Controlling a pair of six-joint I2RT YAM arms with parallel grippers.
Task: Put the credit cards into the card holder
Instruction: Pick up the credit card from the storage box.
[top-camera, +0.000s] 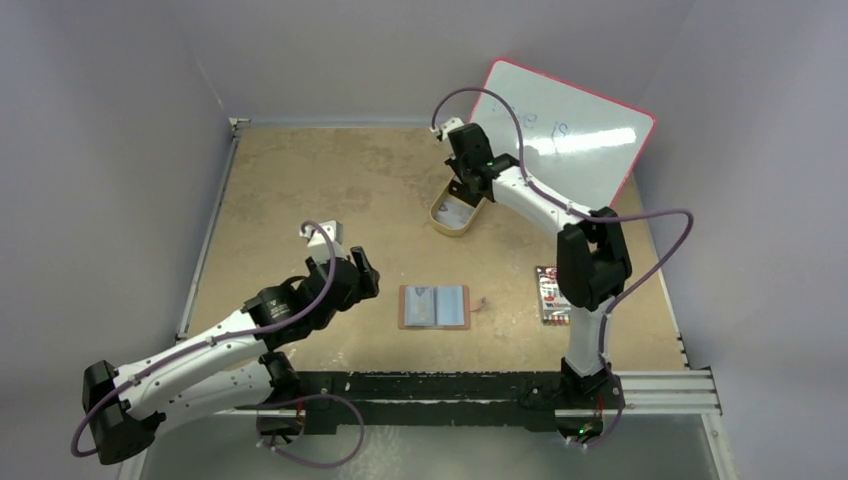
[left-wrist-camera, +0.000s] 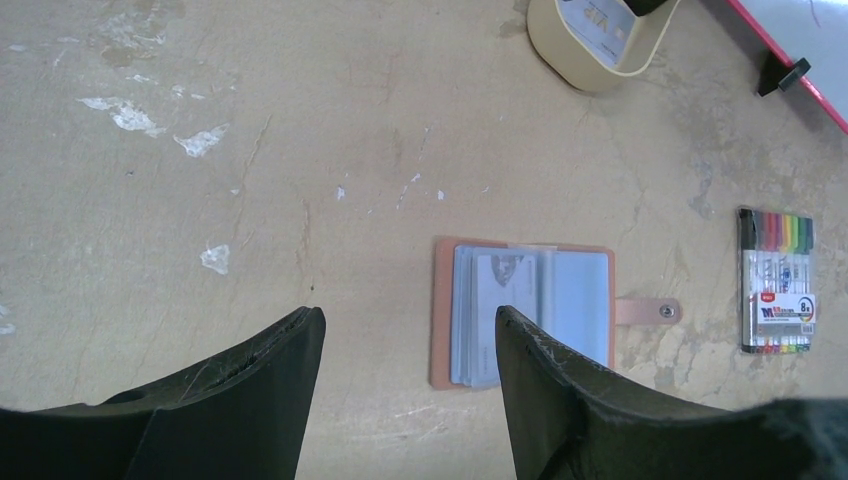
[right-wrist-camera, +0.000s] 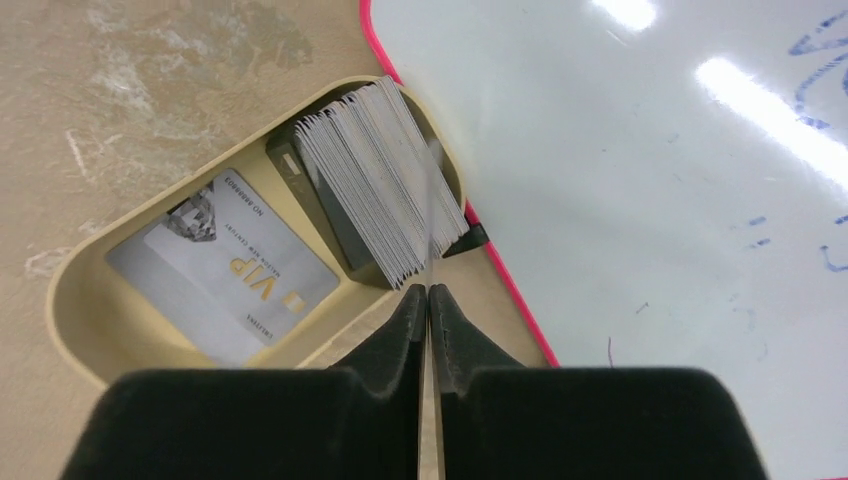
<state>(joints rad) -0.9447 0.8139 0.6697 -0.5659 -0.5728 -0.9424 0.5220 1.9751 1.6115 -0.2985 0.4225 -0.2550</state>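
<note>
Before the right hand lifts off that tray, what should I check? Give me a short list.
1. Right hand pinching a card: ok, a thin edge sits between the shut fingers.
2. Only one card taken from the stack: cannot tell.
3. Tray sitting flat on the table: ok.
4. Card holder lying open, sleeves up: ok.
5. Left hand open, beside the card holder, not touching it: ok.
6. Free sleeve in the card holder: ok.
</note>
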